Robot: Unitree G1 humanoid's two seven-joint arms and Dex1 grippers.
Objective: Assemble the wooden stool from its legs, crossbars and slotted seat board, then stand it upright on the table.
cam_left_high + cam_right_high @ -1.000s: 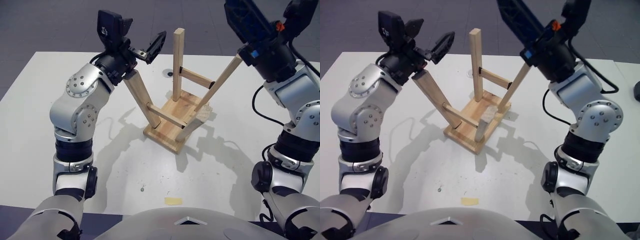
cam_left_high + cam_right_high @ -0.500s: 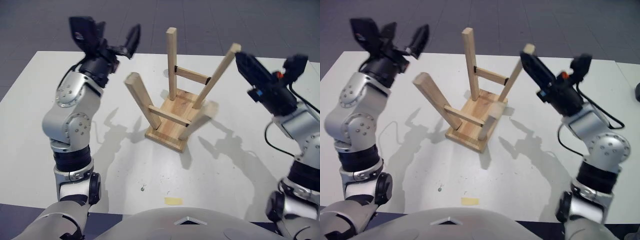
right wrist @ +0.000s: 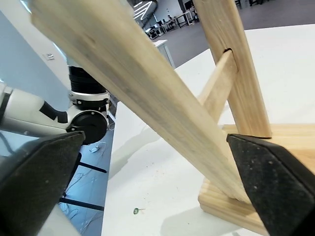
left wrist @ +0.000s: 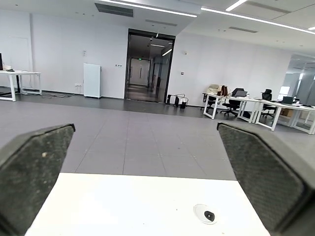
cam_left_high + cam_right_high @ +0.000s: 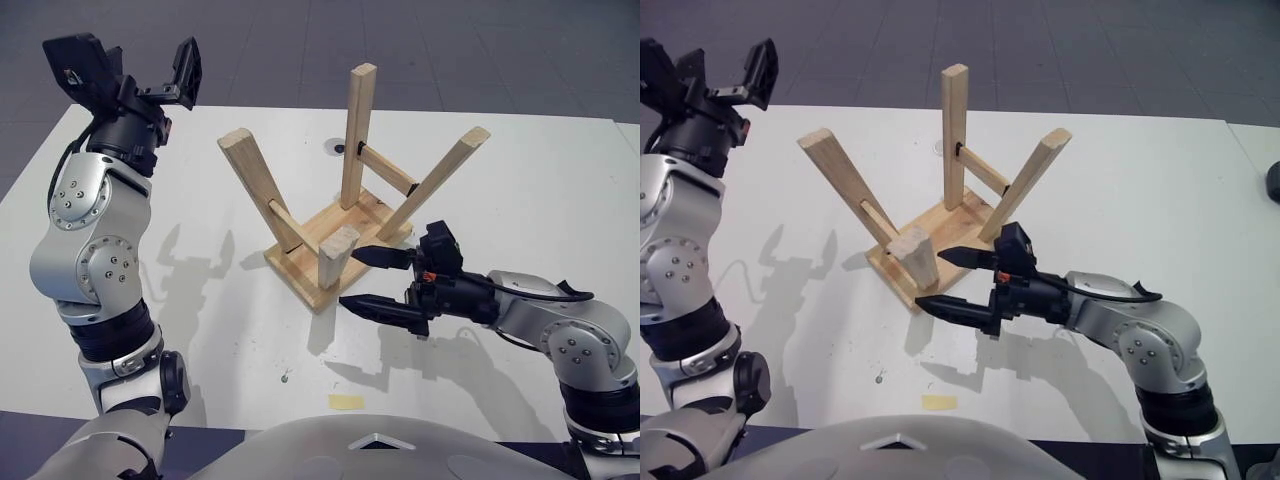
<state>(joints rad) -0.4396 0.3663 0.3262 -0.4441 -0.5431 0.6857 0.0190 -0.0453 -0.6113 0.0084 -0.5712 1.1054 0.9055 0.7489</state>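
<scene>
Both spread, left end effector, right end effector, white table, grey floor

Carrying surface: a white rectangular table with a flat matte top.

Item 1: a pale wooden stool sits near the middle of the table, somewhat toward the far edge. It is upside down. Its rectangular seat board lies flat on the surface, set diagonally to the table edges, and its four legs splay upward.

Item 2: a small round grey cable port with a dark centre, set into the top near the far edge, behind the stool.

Item 3: a small pale yellow slip, lying flat close to the near edge.

Item 4: a tiny dark speck, just left of the slip; its nature cannot be determined.
</scene>
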